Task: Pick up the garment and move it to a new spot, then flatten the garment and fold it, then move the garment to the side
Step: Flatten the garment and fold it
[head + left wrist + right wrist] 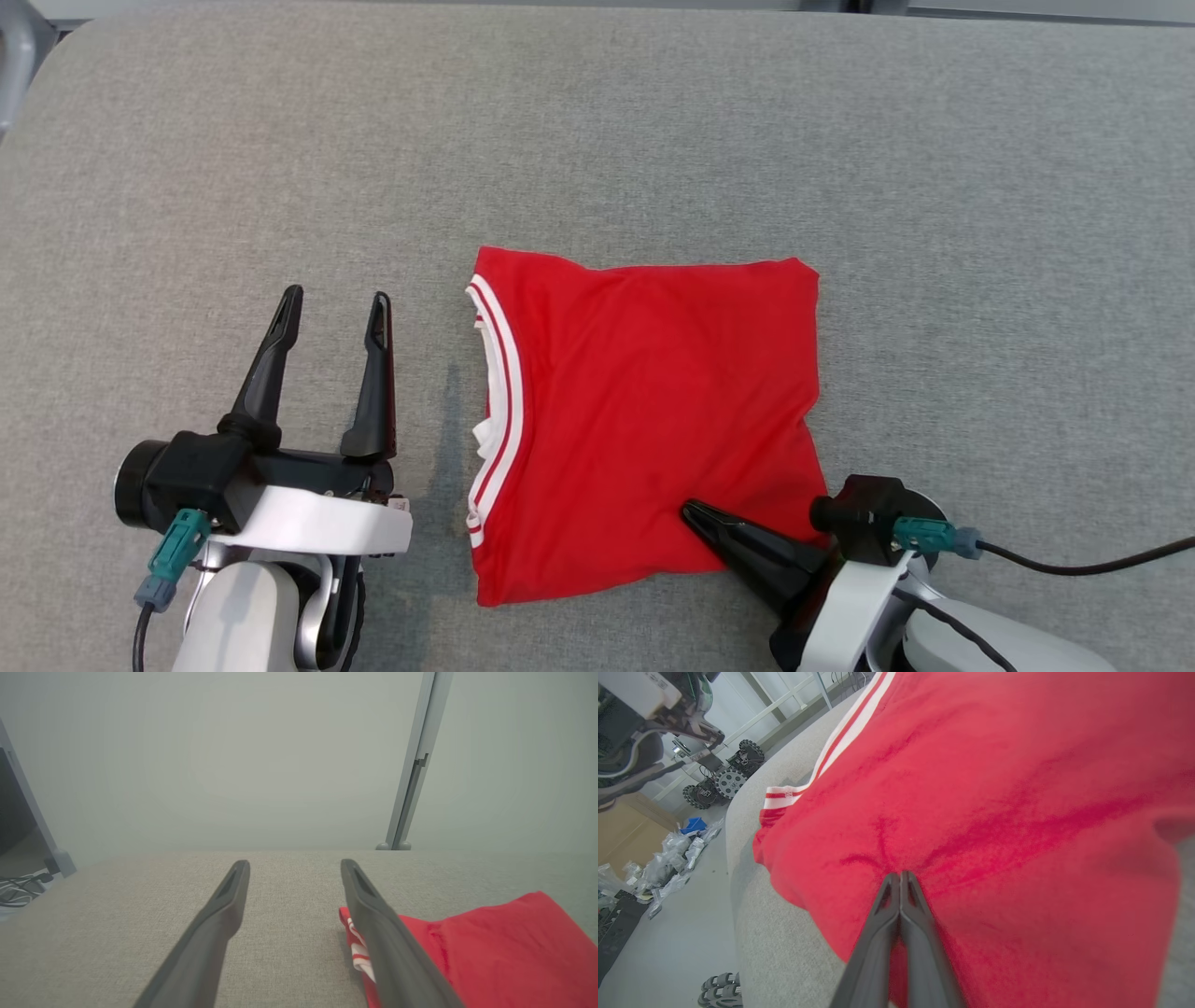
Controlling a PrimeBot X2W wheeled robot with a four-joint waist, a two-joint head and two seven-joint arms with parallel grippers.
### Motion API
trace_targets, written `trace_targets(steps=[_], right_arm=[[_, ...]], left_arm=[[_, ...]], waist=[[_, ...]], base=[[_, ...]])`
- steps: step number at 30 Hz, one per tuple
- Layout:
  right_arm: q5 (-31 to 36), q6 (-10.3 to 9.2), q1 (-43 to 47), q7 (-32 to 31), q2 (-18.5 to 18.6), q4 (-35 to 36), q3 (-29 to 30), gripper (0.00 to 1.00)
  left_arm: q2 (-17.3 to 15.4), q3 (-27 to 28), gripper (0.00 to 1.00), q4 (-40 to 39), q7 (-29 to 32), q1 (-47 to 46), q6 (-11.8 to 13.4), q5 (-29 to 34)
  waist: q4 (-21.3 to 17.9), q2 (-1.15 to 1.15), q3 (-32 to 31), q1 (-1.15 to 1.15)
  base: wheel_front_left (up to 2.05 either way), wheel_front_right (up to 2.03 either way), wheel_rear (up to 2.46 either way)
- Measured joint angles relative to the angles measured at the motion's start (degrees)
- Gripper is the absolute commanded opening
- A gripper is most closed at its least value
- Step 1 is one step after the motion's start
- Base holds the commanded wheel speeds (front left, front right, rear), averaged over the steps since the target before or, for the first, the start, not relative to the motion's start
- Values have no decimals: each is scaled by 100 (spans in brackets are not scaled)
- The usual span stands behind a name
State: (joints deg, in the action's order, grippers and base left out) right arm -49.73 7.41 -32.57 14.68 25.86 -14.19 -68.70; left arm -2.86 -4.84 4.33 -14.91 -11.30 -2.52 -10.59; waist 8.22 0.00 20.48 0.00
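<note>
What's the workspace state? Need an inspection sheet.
Surface: grey fabric table.
Job's things: red shirt, folded to a rough square, lying flat, striped collar toward the left gripper.
Clutter: nothing seen on the table.
Grippers: left gripper open, beside the shirt, apart from it; right gripper shut, tips on the shirt's near right part, fabric puckered there, pinch unclear.
Cables: black cable off the right wrist; loose cables beyond the table edge.
Surroundings: wheeled robots, bagged parts, box, grey post.
</note>
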Motion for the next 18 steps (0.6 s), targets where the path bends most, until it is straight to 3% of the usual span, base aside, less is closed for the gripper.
trace_targets(steps=[6, 12, 18], right_arm=[[111, 2, 392, 30, -56, 191, 524, 0], [832, 4, 1145, 31, -152, 1078, 2277, 0], [1519, 7, 1744, 42, -625, 1604, 4164, 0]], left_arm=[[-7, 110, 100, -3, 0, 51, 7, 29], [-94, 297, 100, -63, 0, 182, 57, 53], [-168, 371, 100, -156, 1, 281, 113, 62]], waist=[[-156, 0, -90, 0], [-441, 0, -297, 0], [-648, 0, -510, 0]], base=[[0, 0, 0], [0, 0, 0], [0, 0, 0]])
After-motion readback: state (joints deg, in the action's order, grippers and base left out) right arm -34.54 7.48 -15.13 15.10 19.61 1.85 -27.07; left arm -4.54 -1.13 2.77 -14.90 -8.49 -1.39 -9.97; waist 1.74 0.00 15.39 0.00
